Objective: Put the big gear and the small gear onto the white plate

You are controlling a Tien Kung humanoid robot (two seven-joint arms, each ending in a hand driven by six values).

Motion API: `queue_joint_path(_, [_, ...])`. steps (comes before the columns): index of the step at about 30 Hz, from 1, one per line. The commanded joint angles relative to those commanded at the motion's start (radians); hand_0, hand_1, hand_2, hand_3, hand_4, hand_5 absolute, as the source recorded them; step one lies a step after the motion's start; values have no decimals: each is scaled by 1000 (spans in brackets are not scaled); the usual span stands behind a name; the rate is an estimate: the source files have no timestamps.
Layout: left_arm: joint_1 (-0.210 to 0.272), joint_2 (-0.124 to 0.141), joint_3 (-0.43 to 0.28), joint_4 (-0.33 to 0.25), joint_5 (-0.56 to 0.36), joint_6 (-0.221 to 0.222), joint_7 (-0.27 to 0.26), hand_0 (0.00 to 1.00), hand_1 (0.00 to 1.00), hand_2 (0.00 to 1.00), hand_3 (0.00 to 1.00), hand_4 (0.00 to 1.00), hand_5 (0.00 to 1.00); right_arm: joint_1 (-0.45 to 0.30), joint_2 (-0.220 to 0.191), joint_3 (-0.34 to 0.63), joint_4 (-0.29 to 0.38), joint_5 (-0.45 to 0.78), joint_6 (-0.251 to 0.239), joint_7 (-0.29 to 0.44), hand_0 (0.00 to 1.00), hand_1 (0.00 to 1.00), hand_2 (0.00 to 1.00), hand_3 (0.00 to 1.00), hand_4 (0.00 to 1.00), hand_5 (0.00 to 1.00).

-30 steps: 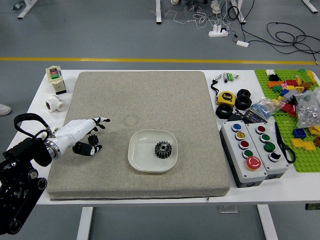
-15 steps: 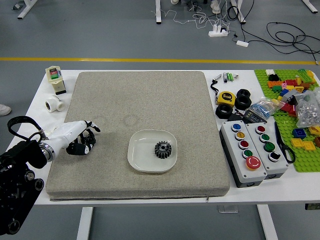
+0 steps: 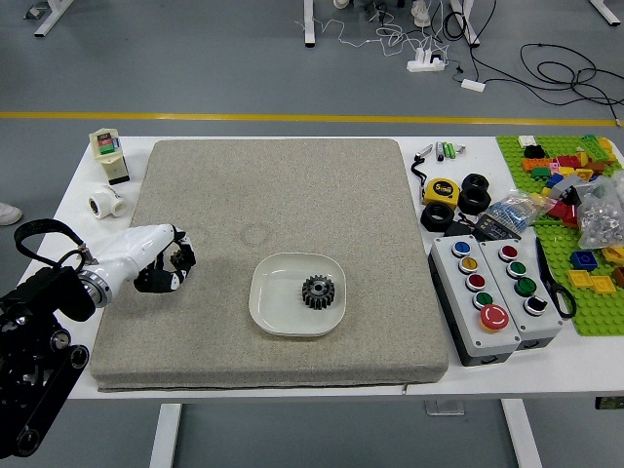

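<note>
"What's in the white plate (image 3: 264, 317)?"
"The big gear (image 3: 318, 292)."
"And the small gear (image 3: 176, 258)?"
"Left of the plate, clamped in the left hand (image 3: 166, 268), its fingers curled together."

Big gear (image 3: 318, 292) on wht plate (image 3: 269, 297), sm. gear (image 3: 179, 258) in my L hand (image 3: 160, 272).
Fingers curled at gray mat's (image 3: 292, 195) L side; gear mostly hidden. Btn boxes (image 3: 476, 317) R of mat.

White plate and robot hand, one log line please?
white plate: big gear on it | left hand: closed around small gear, mostly hidden | right hand: unseen
</note>
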State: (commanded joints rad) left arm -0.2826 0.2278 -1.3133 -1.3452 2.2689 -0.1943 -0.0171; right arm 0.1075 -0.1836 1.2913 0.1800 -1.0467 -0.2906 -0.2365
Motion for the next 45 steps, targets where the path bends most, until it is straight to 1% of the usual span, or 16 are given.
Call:
queue_joint_path(6, [-10,12,72,-106,0,50,-3,229,221,294,398,19,2,2,-1,-1,0,2,0,0,606,610,699,568,766,714])
queue_joint_path(12, [-23,23,218,-196,0,90,-14,236,230,302,399,10,2,6,-2,-1,0,3,0,1,605,610,699,567,766,715])
queue_joint_path(13, [-24,23,233,-199,0,92,-14,236,230,302,399,10,2,6,-2,0,0,3,0,1,605,610,699,567,766,715])
queue_joint_path(14, [-25,23,261,-202,0,93,-15,260,289,365,435,73,2,6,-2,-1,0,3,-1,1,605,610,699,567,765,716])
queue_joint_path(17, [-30,20,320,-194,0,79,-12,260,289,365,435,73,2,8,-2,-1,0,3,-1,1,605,610,699,567,765,716])
queue_joint_path(19, [-34,19,353,-170,0,68,-6,260,289,365,435,73,2,9,-3,0,0,3,-1,1,605,610,699,567,765,716])
queue_joint_path(20, [-35,19,361,-161,0,69,-4,342,509,709,815,928,63,9,-3,0,0,3,-1,2,604,610,699,567,765,715])
queue_joint_path(25, [-32,21,365,-134,0,82,4,342,509,709,815,928,63,11,-4,1,0,5,-1,3,604,610,699,567,765,715])
queue_joint_path(26, [-33,22,362,-130,0,91,11,440,625,857,932,998,183,11,-4,2,0,3,-1,3,604,610,699,567,765,715])
queue_joint_path(31, [-34,19,352,-119,0,124,38,440,625,857,932,998,183,13,-6,2,0,0,-1,2,604,610,699,567,765,715])
queue_joint_path(32, [-33,19,349,-119,0,131,40,458,640,887,998,998,198,13,-6,2,0,1,-1,2,605,610,698,567,765,715])
queue_joint_path(35, [-30,19,338,-124,0,157,45,458,640,887,998,998,198,13,-6,1,0,3,-2,3,605,610,698,567,765,715])
queue_joint_path(40, [-28,14,306,-128,0,234,63,472,651,925,998,998,213,13,-5,1,0,3,-2,2,605,611,698,567,765,715])
queue_joint_path(43, [-23,5,260,-122,0,303,82,472,651,925,998,998,213,13,-5,0,0,4,-3,2,605,611,698,567,765,715])
queue_joint_path(44, [-21,3,252,-120,0,314,86,566,721,963,998,998,236,13,-5,0,0,4,-3,2,605,610,698,567,765,715])
queue_joint_path(45, [-17,-1,229,-115,0,335,93,566,721,963,998,998,236,12,-4,-1,0,5,-3,2,605,610,698,567,765,715])
